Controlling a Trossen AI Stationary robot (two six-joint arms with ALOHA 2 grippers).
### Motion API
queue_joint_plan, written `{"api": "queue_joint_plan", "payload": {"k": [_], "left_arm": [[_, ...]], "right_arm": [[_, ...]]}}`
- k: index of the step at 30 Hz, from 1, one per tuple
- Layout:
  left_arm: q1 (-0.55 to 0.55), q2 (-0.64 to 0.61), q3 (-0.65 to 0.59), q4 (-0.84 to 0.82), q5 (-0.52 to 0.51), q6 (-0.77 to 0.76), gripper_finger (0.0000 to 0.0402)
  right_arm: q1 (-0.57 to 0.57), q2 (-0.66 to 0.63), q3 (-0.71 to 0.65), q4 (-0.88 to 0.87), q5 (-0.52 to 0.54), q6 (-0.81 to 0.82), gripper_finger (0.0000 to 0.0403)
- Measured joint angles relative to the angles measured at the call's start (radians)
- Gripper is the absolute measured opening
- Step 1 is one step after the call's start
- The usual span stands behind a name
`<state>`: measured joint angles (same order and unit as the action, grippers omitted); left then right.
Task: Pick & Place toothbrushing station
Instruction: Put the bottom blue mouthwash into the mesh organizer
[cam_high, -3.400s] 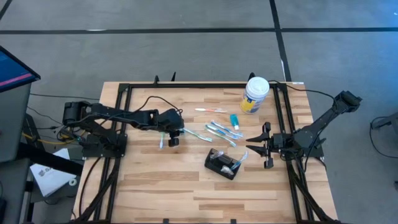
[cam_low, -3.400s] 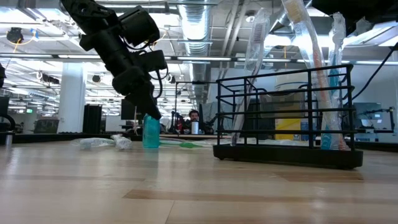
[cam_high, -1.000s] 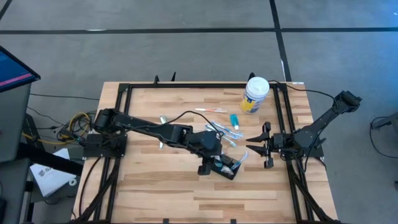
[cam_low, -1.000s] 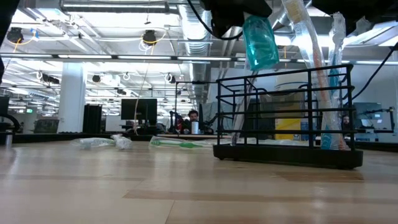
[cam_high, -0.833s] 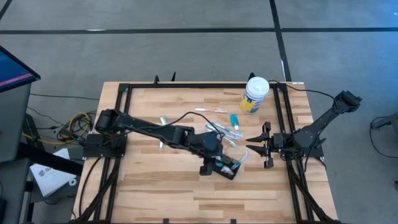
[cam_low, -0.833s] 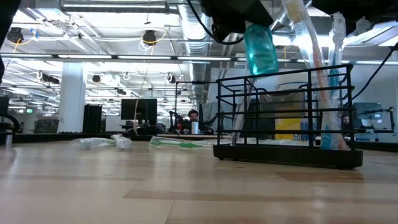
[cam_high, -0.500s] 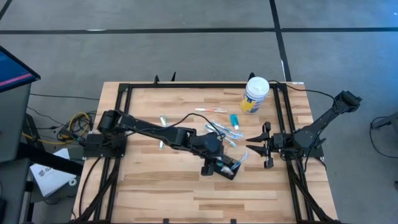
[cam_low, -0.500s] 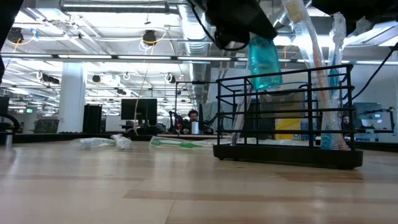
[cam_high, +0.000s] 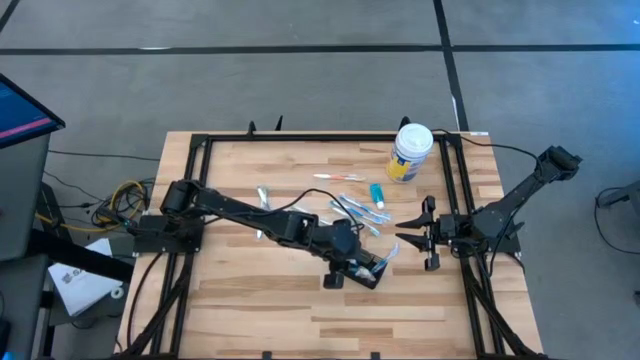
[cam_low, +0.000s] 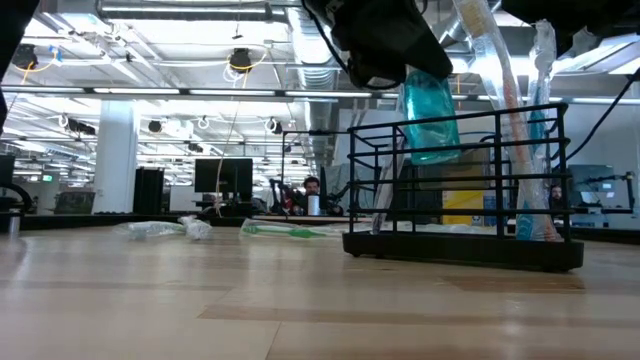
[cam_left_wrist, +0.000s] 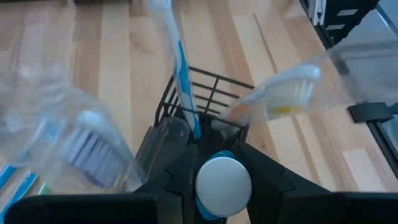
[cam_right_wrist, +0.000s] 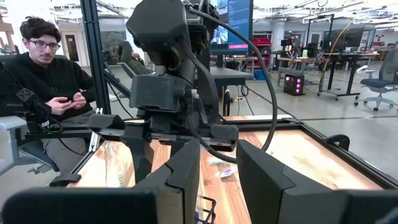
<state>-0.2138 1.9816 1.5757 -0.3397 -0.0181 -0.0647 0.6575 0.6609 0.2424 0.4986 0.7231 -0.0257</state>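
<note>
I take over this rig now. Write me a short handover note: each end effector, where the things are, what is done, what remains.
Left end effector: over the black toothbrushing station, shut on a small teal tube with a white cap, held part-way into the rack.
Right end effector: waiting at the table's right side, open, holding nothing.
Done: at least two wrapped toothbrushes already stand in the station.
Left: release the tube into the station; more toothbrushes and another small teal tube lie loose on the table behind it. The white-lidded tub stands at the far edge.
</note>
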Motion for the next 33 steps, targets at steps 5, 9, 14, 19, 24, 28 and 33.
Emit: {"api": "queue_joint_plan", "payload": {"k": [5,9,14,19,24,28,33], "left_arm": [[0.0,0.0,0.0,-0.002,-0.01,0.001,0.0088],[0.0,0.024,-0.001,-0.003,-0.012,0.001,0.0088],[0.002,0.051,-0.001,0.003,-0.012,0.006,0.0088],[0.005,0.054,-0.001,0.007,-0.02,0.008,0.0088],[0.006,0.055,-0.001,0.006,-0.02,0.008,0.0088],[0.006,0.055,-0.001,0.007,-0.02,0.008,0.0088],[0.006,0.055,-0.001,0.007,-0.02,0.008,0.0088]], "right_arm": [[0.0,0.0,0.0,0.0,0.0,0.0,0.0098],[0.0,0.0,0.0,0.0,0.0,0.0,0.0098],[0.0,0.0,0.0,-0.003,0.0,0.0,0.0098],[0.0,0.0,0.0,-0.004,0.0,0.0,0.0098],[0.0,0.0,0.0,-0.005,0.0,0.0,0.0098],[0.0,0.0,0.0,-0.005,0.0,0.0,0.0098],[0.0,0.0,0.0,-0.005,0.0,0.0,0.0098]]}}
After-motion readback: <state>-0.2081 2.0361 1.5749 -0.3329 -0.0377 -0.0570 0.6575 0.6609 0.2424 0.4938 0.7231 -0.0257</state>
